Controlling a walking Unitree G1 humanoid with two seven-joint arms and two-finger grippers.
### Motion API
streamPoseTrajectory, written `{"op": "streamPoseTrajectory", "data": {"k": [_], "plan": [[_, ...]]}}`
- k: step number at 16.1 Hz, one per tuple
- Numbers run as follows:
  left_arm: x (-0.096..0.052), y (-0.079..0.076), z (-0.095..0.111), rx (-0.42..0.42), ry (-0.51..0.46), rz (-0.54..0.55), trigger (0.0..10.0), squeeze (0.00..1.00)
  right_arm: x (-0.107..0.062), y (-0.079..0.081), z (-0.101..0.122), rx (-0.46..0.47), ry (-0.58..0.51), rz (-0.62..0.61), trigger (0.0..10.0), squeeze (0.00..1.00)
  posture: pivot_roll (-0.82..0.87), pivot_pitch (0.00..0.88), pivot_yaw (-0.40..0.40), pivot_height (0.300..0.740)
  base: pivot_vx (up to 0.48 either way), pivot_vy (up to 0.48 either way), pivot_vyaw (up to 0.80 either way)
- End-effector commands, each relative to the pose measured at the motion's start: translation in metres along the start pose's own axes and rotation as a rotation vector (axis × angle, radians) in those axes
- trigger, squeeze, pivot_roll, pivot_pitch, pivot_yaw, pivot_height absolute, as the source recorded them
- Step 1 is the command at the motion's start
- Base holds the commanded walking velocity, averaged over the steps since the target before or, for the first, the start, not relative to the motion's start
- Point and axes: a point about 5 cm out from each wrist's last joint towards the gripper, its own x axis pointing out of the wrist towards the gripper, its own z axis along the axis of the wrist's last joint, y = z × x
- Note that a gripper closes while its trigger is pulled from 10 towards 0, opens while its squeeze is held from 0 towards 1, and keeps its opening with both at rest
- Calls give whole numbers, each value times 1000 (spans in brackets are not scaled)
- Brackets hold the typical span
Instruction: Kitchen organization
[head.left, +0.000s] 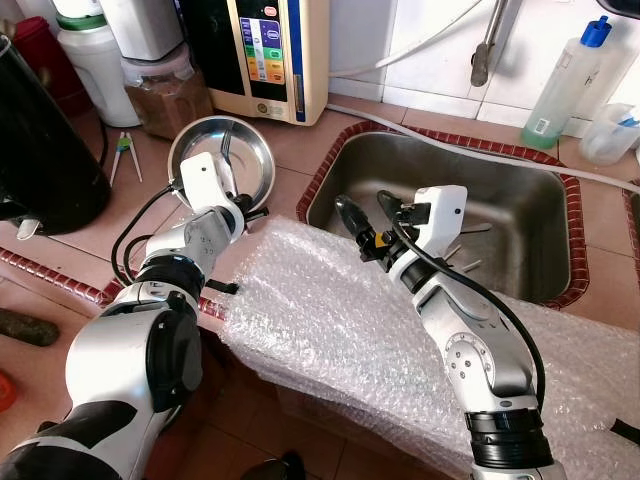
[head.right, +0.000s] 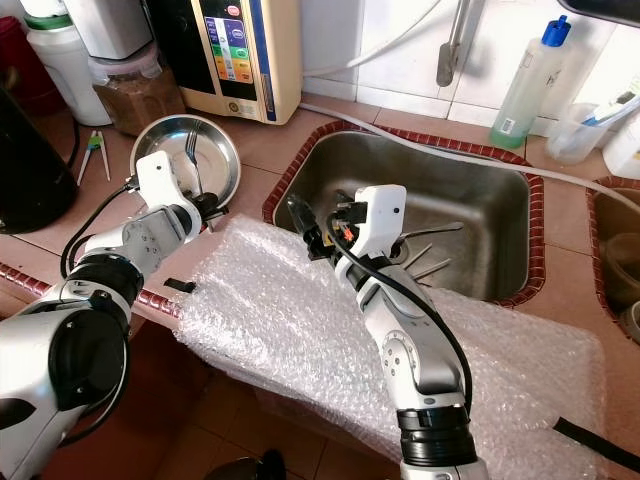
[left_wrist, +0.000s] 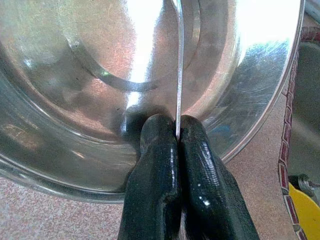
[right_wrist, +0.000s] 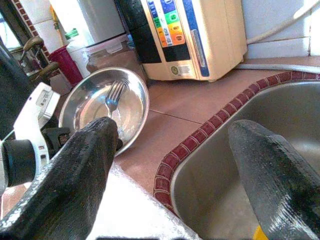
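A round steel bowl (head.left: 262, 140) stands on the tiled counter, left of the sink (head.left: 500, 190). A metal fork (head.left: 228, 150) lies in it, tines toward the far side. My left gripper (left_wrist: 177, 125) is at the bowl's near rim, shut on the fork's thin handle (left_wrist: 180, 75). My right gripper (head.left: 365, 207) hovers open over the sink's left edge with nothing between its fingers (right_wrist: 90, 150). From the right wrist the fork (right_wrist: 114, 95) and the bowl (right_wrist: 142, 107) show to one side.
A bubble wrap sheet (head.left: 330, 320) covers the counter's front edge under my right arm. Several utensils (head.left: 465, 250) lie in the sink. A water dispenser (head.left: 270, 50), a brown-filled jar (head.left: 165, 95), a black kettle (head.left: 45, 140) and a soap bottle (head.left: 570, 85) line the back.
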Motion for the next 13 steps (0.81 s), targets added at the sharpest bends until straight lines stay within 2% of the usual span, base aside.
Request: {"op": "streamPoseTrajectory", "data": {"k": [1,3,5,6,8,11,13], "plan": [[-1,8,-5,31,19,27,0,0,1,-2,2,-1,-10,-6,10000,0,-45,107,79,740,0,0,0],[-1,6,8,97,-43,20,0,0,1,-2,2,-3,-10,-8,10000,0,-45,107,77,740,0,0,0],[-3,1,20,123,-106,5,0,0,1,-2,2,-4,-11,-10,10000,0,-44,106,74,740,0,0,0],[-5,-5,31,159,-158,-20,0,0,2,-3,3,-6,-11,-11,10000,0,-43,106,72,740,0,0,0],[-6,-10,39,187,-208,-36,0,0,3,-4,3,-7,-12,-12,10000,0,-40,105,69,740,0,0,0],[-7,-11,40,195,-230,-45,0,0,4,-4,3,-10,-10,-12,10000,0,-40,101,64,740,0,0,0],[-11,-18,44,260,-321,-63,0,0,4,-5,3,-16,-13,-18,10000,0,-43,99,64,740,0,0,0]]}}
